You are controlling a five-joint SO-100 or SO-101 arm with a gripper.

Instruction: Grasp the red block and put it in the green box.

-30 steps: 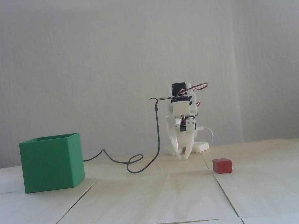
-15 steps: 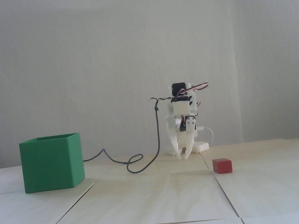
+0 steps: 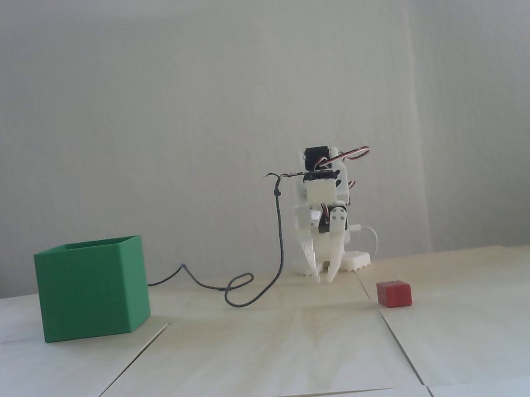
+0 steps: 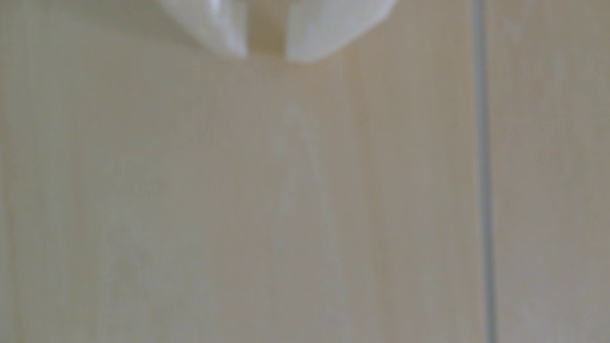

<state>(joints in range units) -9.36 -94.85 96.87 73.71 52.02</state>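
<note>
One red block (image 3: 394,293) on table, right of empty hand (image 3: 324,278).

In the fixed view, the box (image 3: 92,288) sits far left on the counter (image 3: 270,350). The block (image 3: 394,293) lies right, in front of me.

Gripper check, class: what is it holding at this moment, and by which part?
Nothing. The gripper points down at bare table with a small empty gap between its tips; the red block lies apart, untouched.
</note>
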